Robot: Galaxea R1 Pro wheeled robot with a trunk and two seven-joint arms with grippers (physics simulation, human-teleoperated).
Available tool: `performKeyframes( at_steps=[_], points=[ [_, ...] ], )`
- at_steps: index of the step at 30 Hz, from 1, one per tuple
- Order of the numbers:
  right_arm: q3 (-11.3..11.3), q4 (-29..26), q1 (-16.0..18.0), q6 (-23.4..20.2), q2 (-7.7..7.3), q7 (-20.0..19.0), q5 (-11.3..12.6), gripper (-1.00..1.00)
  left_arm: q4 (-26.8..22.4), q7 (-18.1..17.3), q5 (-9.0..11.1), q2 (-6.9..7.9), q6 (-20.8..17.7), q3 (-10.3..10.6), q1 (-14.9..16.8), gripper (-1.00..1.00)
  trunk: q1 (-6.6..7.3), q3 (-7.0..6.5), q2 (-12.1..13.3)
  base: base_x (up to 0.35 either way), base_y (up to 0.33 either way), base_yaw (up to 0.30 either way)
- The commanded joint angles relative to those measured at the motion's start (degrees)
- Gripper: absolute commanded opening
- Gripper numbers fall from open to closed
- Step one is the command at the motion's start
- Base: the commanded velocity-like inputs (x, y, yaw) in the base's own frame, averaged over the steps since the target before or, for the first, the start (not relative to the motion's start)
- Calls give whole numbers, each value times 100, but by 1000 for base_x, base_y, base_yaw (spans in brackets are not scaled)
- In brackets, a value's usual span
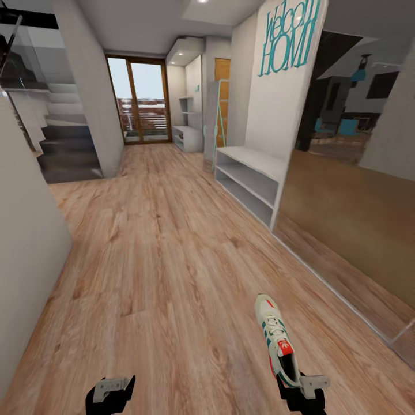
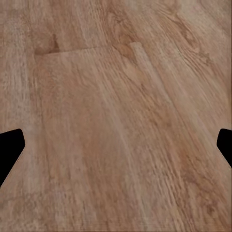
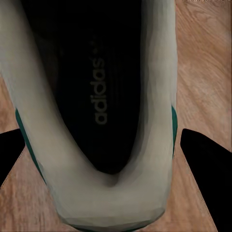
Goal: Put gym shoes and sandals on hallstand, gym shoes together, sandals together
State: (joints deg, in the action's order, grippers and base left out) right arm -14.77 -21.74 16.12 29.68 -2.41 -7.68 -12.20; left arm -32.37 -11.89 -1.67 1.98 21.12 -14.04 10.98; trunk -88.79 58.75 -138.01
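Off-white sneaker [image 1: 276, 339] with green stripes, red tongue, black insole, held in right gripper above light brown wood-grain floor [image 1: 161, 271]. Beyond sneaker, light-grey rack [image 1: 248, 178] under teal lettering [image 1: 288, 37].

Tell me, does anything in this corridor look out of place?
Yes: one gym shoe is out over the corridor floor at the right gripper, well short of the hallstand, whose shelves look bare.

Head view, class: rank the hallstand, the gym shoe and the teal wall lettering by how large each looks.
1. Hallstand, largest.
2. Gym shoe and teal wall lettering: they look about alike, so no order. The shoe is nearest the camera, which inflates it.
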Motion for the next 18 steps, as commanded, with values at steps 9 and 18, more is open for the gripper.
performKeyframes(
  at_steps=[9,18],
  points=[
    [-47,-1,5,21,4,-41,-37,-100,11,-50,-17,-6,15,-33,3,100,-2,5,-2,339,139,-46],
    [-49,2,5,21,6,-41,-37,-100,12,-50,-17,-5,17,-35,1,100,-2,5,-2,309,194,-78]
  ],
)
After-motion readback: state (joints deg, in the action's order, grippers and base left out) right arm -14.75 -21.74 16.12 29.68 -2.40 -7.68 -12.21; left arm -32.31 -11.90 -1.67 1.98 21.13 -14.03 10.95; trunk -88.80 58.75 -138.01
